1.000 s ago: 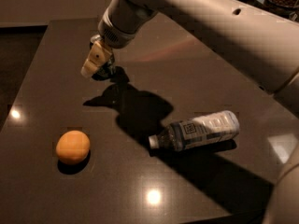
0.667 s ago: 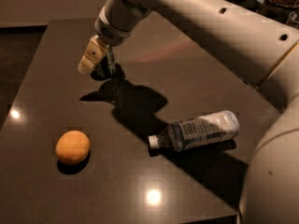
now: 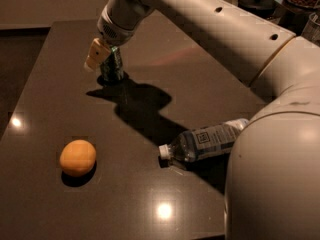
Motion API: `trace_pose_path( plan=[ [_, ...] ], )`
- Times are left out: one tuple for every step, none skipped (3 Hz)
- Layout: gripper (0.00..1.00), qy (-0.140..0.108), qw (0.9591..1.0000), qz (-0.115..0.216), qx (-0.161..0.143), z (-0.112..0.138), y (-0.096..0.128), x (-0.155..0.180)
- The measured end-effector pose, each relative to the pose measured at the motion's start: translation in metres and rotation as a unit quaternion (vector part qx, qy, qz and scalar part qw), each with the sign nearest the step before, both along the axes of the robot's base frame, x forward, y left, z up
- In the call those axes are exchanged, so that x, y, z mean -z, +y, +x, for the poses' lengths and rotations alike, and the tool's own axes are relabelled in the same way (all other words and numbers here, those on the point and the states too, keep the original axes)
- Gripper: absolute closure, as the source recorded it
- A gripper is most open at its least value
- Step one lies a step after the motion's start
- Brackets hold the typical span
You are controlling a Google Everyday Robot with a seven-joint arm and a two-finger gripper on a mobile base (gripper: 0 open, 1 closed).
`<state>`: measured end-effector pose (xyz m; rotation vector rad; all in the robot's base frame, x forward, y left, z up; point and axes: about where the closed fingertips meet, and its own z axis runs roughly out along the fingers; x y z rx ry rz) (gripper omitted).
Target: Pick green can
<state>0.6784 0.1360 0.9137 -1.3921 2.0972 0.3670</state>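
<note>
The green can point(image 3: 113, 67) stands upright on the dark table point(image 3: 45, 94) at the back left, dark green with pale print. My gripper point(image 3: 106, 59) is right at the can, coming down over its upper part from the arm above. A pale gripper pad point(image 3: 94, 54) sits open just left of the can. The can's top is hidden by the wrist. The can rests on the table.
A clear plastic bottle point(image 3: 207, 140) with a white cap lies on its side at the right. An orange point(image 3: 78, 157) sits at the front left. My white arm point(image 3: 270, 134) fills the right side. Dark jars point(image 3: 257, 1) stand beyond the table's back right.
The gripper has shifted slightly left at the can. The arm has swung lower across the right of the view. Orange and bottle have not moved.
</note>
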Motion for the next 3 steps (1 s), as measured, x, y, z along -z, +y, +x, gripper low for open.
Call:
trace_pose_path(
  plan=[
    [0.44, 0.008, 0.9999, 0.003, -0.006, 0.002, 0.001, 0.000],
    [0.76, 0.016, 0.9992, 0.011, -0.036, -0.009, -0.007, -0.022],
    [0.98, 0.015, 0.9975, 0.022, -0.066, -0.023, -0.017, -0.054]
  ],
)
